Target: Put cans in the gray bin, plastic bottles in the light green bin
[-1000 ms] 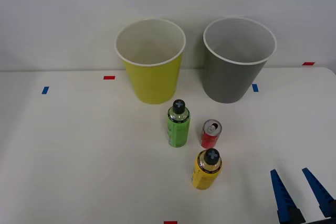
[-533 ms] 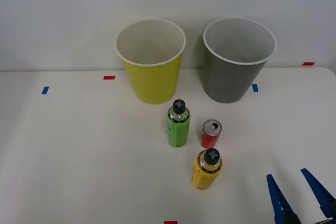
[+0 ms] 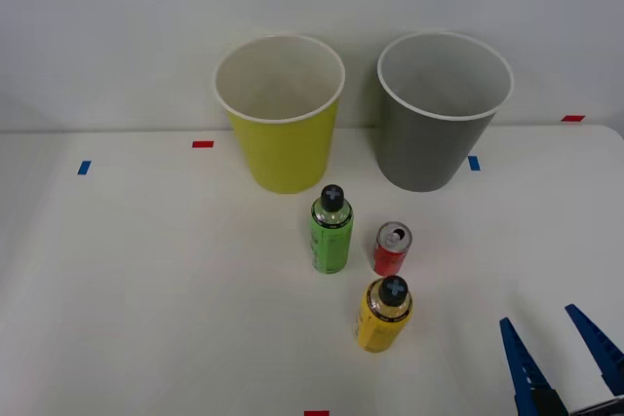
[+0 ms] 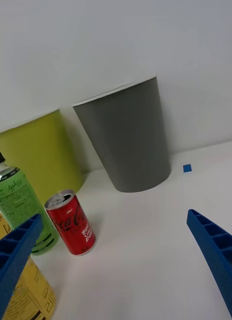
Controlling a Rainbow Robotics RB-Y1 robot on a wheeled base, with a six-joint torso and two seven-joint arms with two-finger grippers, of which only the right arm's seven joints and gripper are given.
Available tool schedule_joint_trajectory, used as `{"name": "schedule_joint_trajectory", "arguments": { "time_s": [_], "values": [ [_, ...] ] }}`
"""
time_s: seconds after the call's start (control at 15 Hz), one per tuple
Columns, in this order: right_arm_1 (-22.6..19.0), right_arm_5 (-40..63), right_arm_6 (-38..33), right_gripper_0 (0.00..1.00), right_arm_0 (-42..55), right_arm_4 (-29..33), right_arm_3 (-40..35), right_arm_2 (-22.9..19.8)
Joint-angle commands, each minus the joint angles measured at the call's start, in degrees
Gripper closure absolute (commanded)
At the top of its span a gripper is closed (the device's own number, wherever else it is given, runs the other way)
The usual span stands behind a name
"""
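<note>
The right hand (image 3: 558, 358) hovers low over the white counter (image 3: 146, 289), blue fingers spread apart and empty. Ahead and to its left stands the red can (image 3: 392, 248), upright, just behind the yellow bottle (image 3: 384, 315) and beside the green bottle (image 3: 331, 230). The gray bin (image 3: 441, 133) stands beyond, right of the light green bin (image 3: 282, 129).

Right gripper (image 3: 564, 359) fingers (image 4: 216, 250) — bright blue, ribbed, tapering to points.
</note>
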Motion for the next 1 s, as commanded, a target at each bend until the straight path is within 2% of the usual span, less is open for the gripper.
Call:
{"name": "schedule_joint_trajectory", "arguments": {
  "time_s": [0.07, 0.4, 0.6, 1.0],
  "values": [
    [-0.1, -0.1, 0.8, 0.0, -0.7, 0.7, -0.2, -0.4],
    [-0.2, 0.0, 0.5, 0.0, -0.9, 2.0, -1.0, -1.1],
    [-1.6, 3.6, 1.7, 0.0, -1.0, -4.0, -1.0, 4.6],
    [-0.9, 3.5, 2.5, 0.0, -1.1, -5.0, -1.0, 4.2]
  ]
}}
